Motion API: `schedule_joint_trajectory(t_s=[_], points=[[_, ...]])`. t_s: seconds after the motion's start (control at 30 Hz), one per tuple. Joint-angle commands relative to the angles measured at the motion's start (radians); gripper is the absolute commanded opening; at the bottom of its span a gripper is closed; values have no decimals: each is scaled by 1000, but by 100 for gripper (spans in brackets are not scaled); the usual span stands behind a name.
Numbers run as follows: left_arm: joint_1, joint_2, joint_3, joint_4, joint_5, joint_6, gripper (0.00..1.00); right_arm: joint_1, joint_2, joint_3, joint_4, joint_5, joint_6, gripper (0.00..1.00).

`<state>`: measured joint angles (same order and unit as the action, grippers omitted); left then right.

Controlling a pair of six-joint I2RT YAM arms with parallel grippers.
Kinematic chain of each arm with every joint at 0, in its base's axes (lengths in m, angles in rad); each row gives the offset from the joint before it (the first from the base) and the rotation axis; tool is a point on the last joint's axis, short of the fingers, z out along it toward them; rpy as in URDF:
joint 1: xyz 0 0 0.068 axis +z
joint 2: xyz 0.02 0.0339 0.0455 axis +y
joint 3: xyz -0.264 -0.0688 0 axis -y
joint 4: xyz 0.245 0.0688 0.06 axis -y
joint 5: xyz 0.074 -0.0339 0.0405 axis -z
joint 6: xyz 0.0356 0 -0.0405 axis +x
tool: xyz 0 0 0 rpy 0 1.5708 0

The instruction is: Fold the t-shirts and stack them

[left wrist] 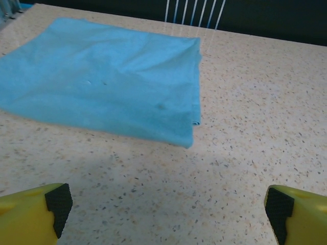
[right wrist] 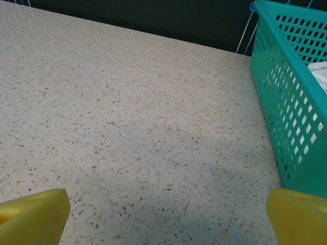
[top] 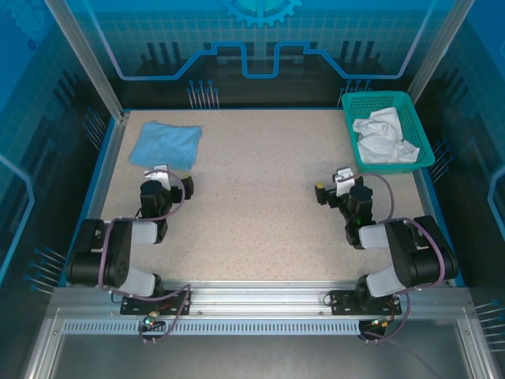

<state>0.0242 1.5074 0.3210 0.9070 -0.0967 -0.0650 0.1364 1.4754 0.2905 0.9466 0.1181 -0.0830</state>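
Now, landmark: teal basket (top: 349, 126), at the table's (top: 260, 213) far right corner.
White t-shirt: crumpled inside the basket (top: 384, 138). A sliver of it shows behind the mesh wall in the right wrist view (right wrist: 319, 76).
Light blue t-shirt: folded into a flat rectangle (top: 166, 144), well to the left of the basket, at the far left of the table. One layered edge faces the camera in the left wrist view (left wrist: 102, 81).
Left gripper: far left of the basket, just short of the blue shirt (top: 167, 178) — fingers spread wide, empty, over bare tabletop (left wrist: 168, 204).
Right gripper: near the basket's front left corner (top: 341, 185) — fingers spread wide, holding nothing (right wrist: 166, 209).
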Motion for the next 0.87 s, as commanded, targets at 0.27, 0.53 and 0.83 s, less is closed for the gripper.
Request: schedule_joint_trajectory(t_s=[0.27, 0.53, 0.83], points=[[-21, 37, 64, -6, 14, 54, 99, -78, 28, 141, -194, -74, 71, 100], [-23, 38, 64, -5, 17, 55, 99, -80, 28, 142, -195, -79, 71, 100], [-24, 40, 67, -12, 29, 61, 99, -80, 28, 142, -195, -79, 72, 100]])
